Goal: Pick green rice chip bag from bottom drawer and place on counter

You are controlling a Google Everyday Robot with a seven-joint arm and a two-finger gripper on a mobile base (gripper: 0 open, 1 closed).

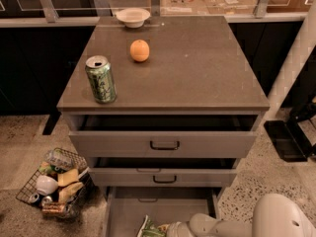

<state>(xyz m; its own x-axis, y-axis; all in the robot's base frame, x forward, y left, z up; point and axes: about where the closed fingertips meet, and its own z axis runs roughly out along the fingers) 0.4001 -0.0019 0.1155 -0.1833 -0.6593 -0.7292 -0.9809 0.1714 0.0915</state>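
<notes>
The green rice chip bag lies at the front of the open bottom drawer, mostly cut off by the bottom edge of the view. My gripper is at the end of the white arm, down in the drawer right beside the bag, touching or nearly touching its right side. The counter is the grey-brown top of the cabinet, above the drawers.
On the counter stand a green drink can, an orange and a white bowl. The two upper drawers stick out slightly above the bottom one. A wire basket of snacks sits on the floor to the left.
</notes>
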